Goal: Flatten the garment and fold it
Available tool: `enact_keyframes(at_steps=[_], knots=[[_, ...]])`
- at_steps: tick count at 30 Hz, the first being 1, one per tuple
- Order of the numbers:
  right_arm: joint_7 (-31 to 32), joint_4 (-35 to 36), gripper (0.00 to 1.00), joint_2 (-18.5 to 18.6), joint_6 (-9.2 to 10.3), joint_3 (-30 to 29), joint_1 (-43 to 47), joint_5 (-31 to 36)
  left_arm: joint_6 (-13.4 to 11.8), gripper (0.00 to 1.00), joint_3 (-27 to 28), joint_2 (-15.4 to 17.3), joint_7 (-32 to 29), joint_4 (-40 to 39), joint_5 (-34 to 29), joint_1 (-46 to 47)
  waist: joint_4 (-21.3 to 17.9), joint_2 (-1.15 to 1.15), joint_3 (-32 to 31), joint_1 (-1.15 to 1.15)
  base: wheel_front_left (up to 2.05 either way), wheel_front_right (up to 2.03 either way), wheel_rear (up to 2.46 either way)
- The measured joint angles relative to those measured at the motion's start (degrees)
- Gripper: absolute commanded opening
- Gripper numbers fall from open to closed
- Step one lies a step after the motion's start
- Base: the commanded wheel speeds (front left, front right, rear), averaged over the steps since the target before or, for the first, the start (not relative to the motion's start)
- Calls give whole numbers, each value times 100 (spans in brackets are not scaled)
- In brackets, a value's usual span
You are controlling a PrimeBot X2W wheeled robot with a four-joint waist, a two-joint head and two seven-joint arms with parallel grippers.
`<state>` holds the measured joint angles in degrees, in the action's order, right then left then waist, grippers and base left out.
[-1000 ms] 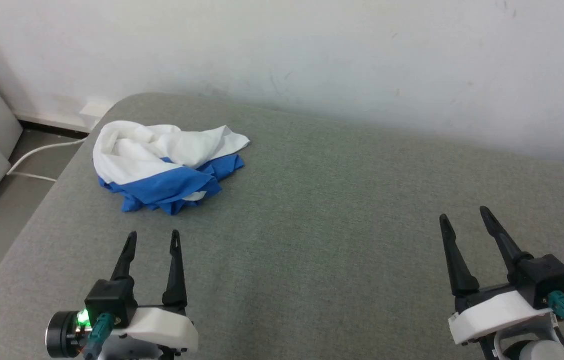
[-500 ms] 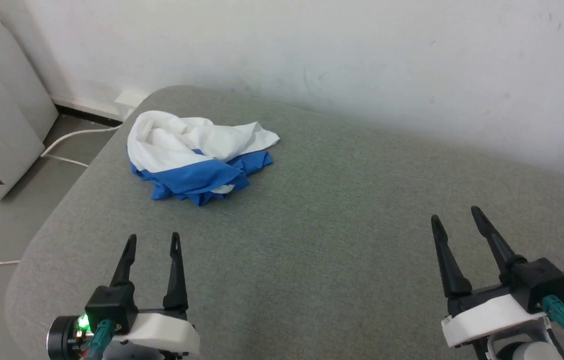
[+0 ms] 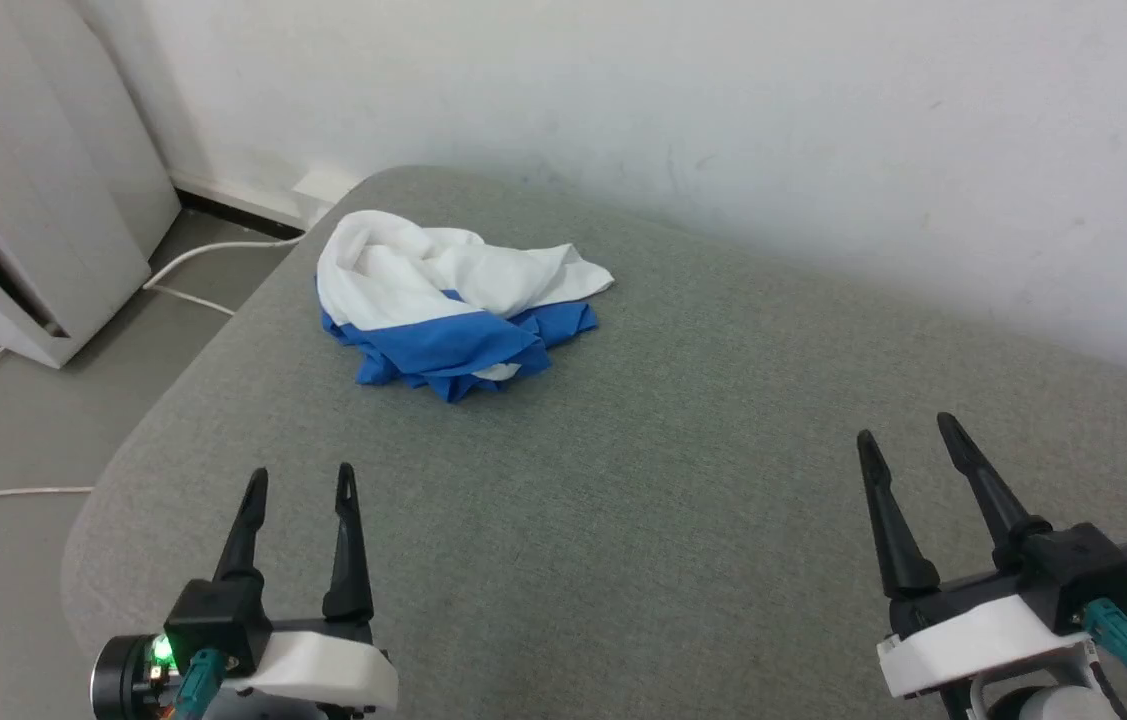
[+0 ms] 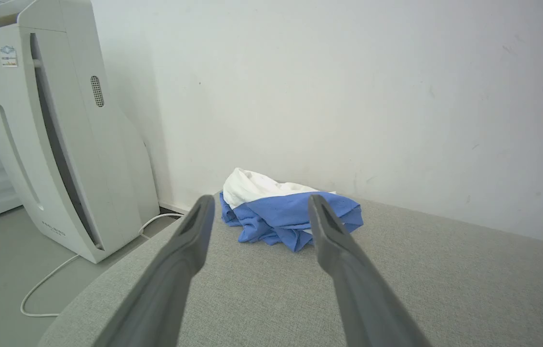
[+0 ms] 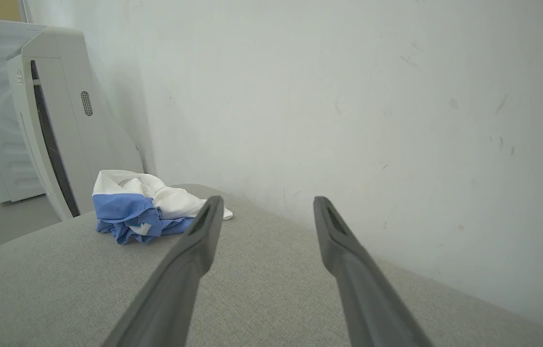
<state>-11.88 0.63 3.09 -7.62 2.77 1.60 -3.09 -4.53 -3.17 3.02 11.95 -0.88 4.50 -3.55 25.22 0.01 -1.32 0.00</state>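
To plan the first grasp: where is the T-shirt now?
In the head view the crumpled garment lies near the far left corner of the grey cushion, by the wall, ahead of the left gripper and apart from it.

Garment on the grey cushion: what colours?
The crumpled garment is white and royal blue; best in head view.

The garment [image 3: 443, 300] — we see it crumpled in a loose heap, white cloth on top, royal-blue folds spilling out below — lying near the far left corner of the grey cushioned surface [image 3: 683, 470].
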Motion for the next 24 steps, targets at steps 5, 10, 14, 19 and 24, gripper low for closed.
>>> enact_keyframes(at_steps=[5, 10, 14, 19, 24], knots=[[-68, -35, 100, -1, 0, 3, 19, -20, -14, 100, -16, 0, 51, -11, 8, -26, 130, 0, -7, 0, 0, 0, 0], [-130, -82, 100, -1, 0, -3, 32, -51, -26, 100, -32, 0, 119, -13, 14, -85, 258, 0, -13, 0, 0, 0, 0], [-180, -126, 100, -1, 0, -1, 32, -52, -64, 100, -45, 0, 166, -19, 66, -105, 356, 0, -12, 0, 0, 0, 0], [-235, -167, 100, -1, 0, 11, 33, -80, -75, 100, -59, -1, 222, -27, 103, -105, 473, 0, -11, 0, 0, 0, 0], [-280, -256, 100, -3, 0, 20, 53, -94, -91, 100, -67, -1, 272, -29, 108, -112, 565, 0, -28, 0, 0, 0, 0]])
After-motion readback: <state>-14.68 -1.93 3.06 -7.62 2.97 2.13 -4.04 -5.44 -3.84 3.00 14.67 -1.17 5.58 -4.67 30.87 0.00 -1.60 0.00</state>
